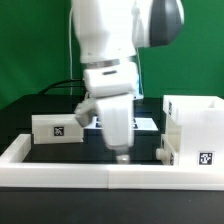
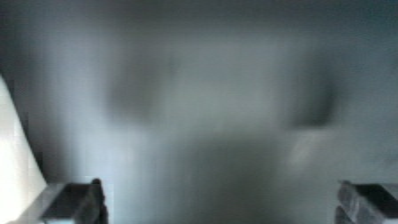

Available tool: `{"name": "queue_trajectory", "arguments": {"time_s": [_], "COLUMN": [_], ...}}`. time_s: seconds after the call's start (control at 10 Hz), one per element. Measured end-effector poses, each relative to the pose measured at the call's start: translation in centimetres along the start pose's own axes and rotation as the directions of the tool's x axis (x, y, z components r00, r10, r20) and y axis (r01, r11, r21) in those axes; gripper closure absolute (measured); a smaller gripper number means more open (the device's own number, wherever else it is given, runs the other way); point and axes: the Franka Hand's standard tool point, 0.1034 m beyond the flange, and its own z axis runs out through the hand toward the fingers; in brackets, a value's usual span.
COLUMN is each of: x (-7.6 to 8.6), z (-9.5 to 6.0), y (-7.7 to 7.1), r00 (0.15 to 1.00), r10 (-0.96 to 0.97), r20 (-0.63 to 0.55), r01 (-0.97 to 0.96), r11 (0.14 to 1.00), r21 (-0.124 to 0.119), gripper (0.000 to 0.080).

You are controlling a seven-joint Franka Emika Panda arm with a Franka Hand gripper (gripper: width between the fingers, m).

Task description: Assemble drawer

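Note:
The tall white boxy shell (image 1: 195, 125) of the drawer stands at the exterior view's right, with a tag low on its front. One small white tray (image 1: 57, 128) with a tag lies at the exterior view's left. A second tagged piece (image 1: 165, 152) shows partly next to the shell; I cannot tell if it is the other tray. My gripper (image 1: 122, 150) points down between tray and shell, close behind the front rail. In the wrist view my gripper (image 2: 222, 190) is open, its fingers (image 2: 75, 200) wide apart, with only a blurred grey surface between them.
The long low white border rail (image 1: 90, 175) runs along the front and up the left side. The marker board (image 1: 148, 122) lies flat behind the gripper. A green wall and a black cable stand at the back.

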Motion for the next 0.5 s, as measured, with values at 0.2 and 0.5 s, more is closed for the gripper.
{"name": "queue_trajectory", "arguments": {"time_s": [0.2,0.5], "x": [-1.9,-3.6], "z": [-0.9,-2.5], "y": [-1.5,-4.8], "r00": [0.998,0.993], "r10": [0.063,0.113], "r20": [0.011,0.035], "r01": [-0.063,-0.112], "r11": [0.998,0.993], "r21": [-0.016,-0.036], "gripper": [0.0150,0.0150]}}
